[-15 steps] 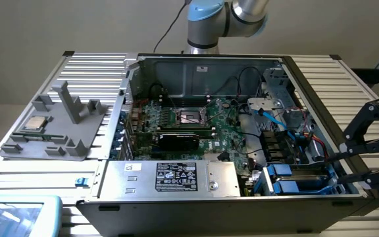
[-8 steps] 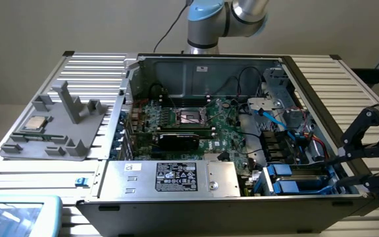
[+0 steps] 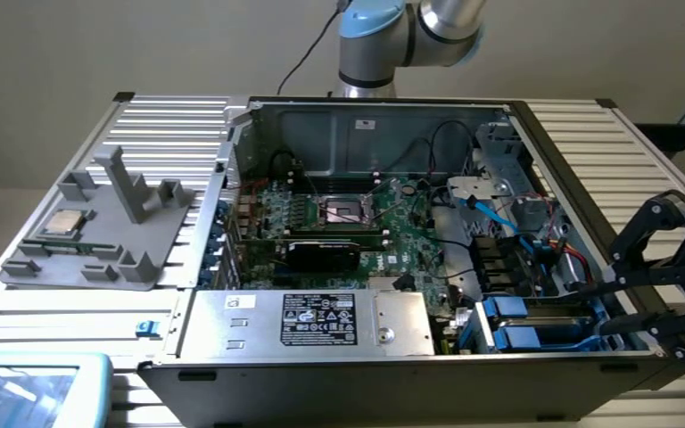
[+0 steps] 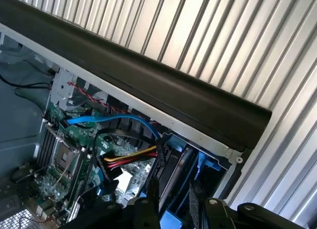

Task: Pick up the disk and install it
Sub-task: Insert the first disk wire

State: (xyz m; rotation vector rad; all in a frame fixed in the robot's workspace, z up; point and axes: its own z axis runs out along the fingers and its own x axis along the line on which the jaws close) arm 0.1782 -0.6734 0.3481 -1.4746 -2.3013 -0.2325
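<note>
The disk (image 3: 539,339), in its bright blue carrier, sits low in the drive bay at the near corner of the open computer case, on the exterior view's right. My black gripper (image 3: 592,308) reaches over the case's side wall into that bay. In the wrist view the gripper (image 4: 173,192) straddles the dark edge of the disk (image 4: 176,172), with blue plastic showing beside and below it. Both fingers press against its sides, so the gripper is shut on it. Most of the disk's face is hidden inside the bay.
A second blue carrier (image 3: 509,308) fills the neighbouring slot. Blue and coloured cables (image 4: 124,122) hang close to the bay. The power-supply box (image 3: 307,321), motherboard (image 3: 342,214) and black case rim (image 4: 173,95) surround it. A grey fixture (image 3: 104,259) holds a processor chip (image 3: 63,223).
</note>
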